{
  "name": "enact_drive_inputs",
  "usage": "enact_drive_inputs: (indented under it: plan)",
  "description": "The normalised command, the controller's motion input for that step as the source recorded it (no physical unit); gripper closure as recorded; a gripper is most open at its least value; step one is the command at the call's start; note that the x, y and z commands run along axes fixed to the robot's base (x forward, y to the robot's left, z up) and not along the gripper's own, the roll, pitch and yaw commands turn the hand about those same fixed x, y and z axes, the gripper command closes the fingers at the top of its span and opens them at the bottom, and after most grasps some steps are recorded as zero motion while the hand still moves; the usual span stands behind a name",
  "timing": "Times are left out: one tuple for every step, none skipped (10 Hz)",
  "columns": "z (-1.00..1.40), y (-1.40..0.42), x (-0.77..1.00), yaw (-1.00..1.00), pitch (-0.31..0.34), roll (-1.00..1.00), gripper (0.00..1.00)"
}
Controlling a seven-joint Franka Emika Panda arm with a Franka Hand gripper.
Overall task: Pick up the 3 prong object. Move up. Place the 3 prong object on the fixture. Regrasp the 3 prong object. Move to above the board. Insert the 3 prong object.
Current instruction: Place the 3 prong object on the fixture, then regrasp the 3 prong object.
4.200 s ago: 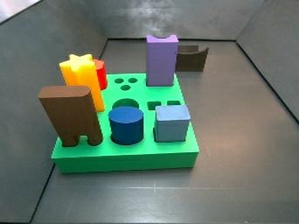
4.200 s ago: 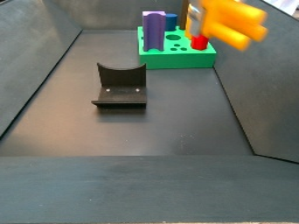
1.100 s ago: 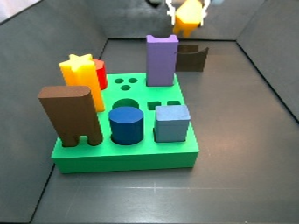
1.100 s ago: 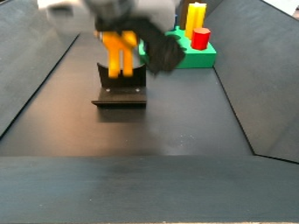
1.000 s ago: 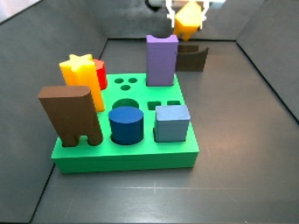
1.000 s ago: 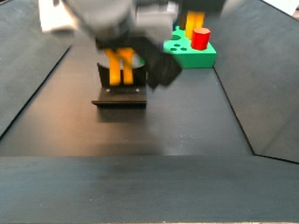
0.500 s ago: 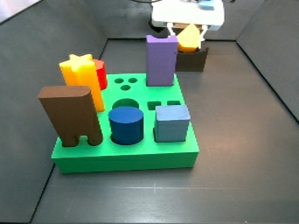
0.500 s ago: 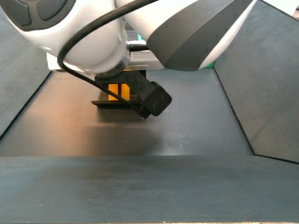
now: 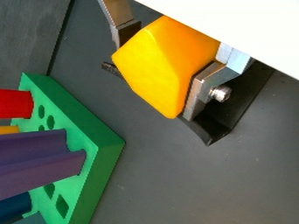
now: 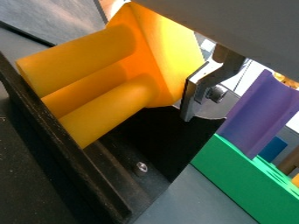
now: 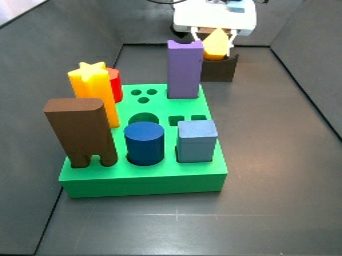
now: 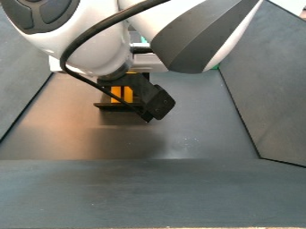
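The silver-fingered gripper (image 9: 163,66) holds the orange 3 prong object (image 9: 166,66) at the dark brown fixture (image 11: 219,67), over a dark grey desk (image 11: 267,180). The bright green board (image 11: 154,178) carries a purple block (image 11: 185,68), yellow star block (image 11: 91,85), red peg (image 11: 115,86), brown arch (image 11: 80,131), dark blue cylinder (image 11: 144,142) and lighter blue cube (image 11: 197,140).

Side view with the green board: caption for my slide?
Gripper holds the 3 prong object at the fixture, behind the board.

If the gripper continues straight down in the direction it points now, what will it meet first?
Most likely the fixture. The gripper is shut on the 3 prong object, whose prongs lie right at the fixture's dark wall, so the piece would meet it before the fingers do. Whether they already touch is unclear.
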Motion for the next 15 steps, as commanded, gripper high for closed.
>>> enact_drive_inputs:
  plan:
    - [0.00,0.00,0.00,0.00,0.000,0.00,0.00]
    - [1.00,0.00,0.00,-0.02,-0.002,-0.02,0.00]
    - [1.00,0.00,-0.01,-0.02,0.005,-0.02,0.00]
    - [1.00,0.02,-0.03,0.00,0.002,-0.01,0.00]
    - [1.00,0.01,-0.03,0.00,-0.003,-0.01,0.00]
    - [1.00,0.01,-0.05,0.01,-0.013,0.01,0.00]
    - [0.89,0.01,-0.05,0.01,-0.016,0.02,0.00]
    - [0.63,0.00,-0.05,0.02,-0.018,0.02,0.00]
    - [0.50,0.00,-0.04,0.02,-0.018,0.01,0.00]
    - [0.24,0.00,-0.04,0.03,-0.013,0.00,0.00]
    - [0.66,-0.76,-0.09,0.03,0.030,1.00,0.00]
    - [0.60,-0.73,-0.07,0.03,0.030,1.00,0.00]
    - [0.47,-0.61,-0.09,0.03,0.023,1.00,0.00]
    - [0.28,-0.45,-0.10,0.03,0.015,1.00,0.00]
    - [0.08,-0.23,-0.06,0.03,0.011,1.00,0.00]
